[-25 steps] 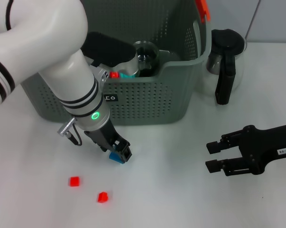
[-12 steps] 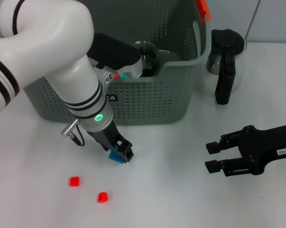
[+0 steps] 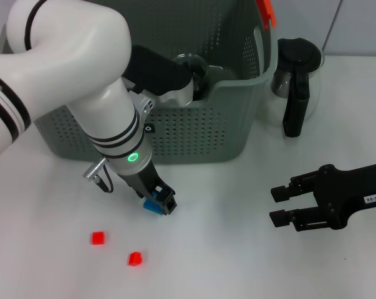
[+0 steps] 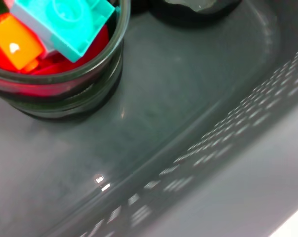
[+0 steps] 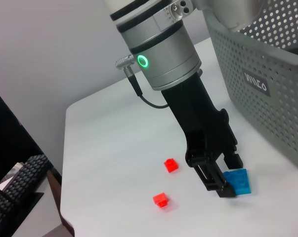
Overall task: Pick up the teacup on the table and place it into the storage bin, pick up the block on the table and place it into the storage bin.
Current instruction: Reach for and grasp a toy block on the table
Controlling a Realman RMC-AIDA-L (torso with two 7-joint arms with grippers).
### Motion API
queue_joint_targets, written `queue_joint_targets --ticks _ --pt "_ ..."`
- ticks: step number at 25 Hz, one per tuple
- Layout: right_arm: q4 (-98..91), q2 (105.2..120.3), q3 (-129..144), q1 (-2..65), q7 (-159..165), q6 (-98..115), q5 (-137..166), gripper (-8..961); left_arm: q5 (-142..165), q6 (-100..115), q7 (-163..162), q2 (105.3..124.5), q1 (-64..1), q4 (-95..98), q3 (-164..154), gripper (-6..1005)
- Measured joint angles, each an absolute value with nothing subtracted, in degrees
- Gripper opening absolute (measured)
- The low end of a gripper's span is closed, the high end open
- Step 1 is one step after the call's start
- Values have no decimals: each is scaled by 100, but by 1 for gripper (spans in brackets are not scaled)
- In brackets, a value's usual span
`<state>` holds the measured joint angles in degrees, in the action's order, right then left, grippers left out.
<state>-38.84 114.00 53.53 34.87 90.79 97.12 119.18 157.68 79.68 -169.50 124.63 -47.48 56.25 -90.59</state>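
The left gripper (image 3: 163,204) has its jaws part open around the blue block (image 3: 153,207) low over the worktop (image 3: 225,261), just near of the storage bin (image 3: 194,134). The right gripper (image 3: 281,205), jaws spread, hangs idle far right.

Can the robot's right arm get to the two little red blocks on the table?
Probably not easily. The right gripper sits far to the right, and the left gripper, at the small blue plastic block, stands between it and the two small red plastic blocks.
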Motion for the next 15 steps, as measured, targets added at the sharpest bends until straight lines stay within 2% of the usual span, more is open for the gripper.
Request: queue_joint_targets --ticks 15 --pt "-3884 11390 5344 3489 9079 9712 11918 562 15829 7891 -16959 12463 -4789 5588 -9287 582"
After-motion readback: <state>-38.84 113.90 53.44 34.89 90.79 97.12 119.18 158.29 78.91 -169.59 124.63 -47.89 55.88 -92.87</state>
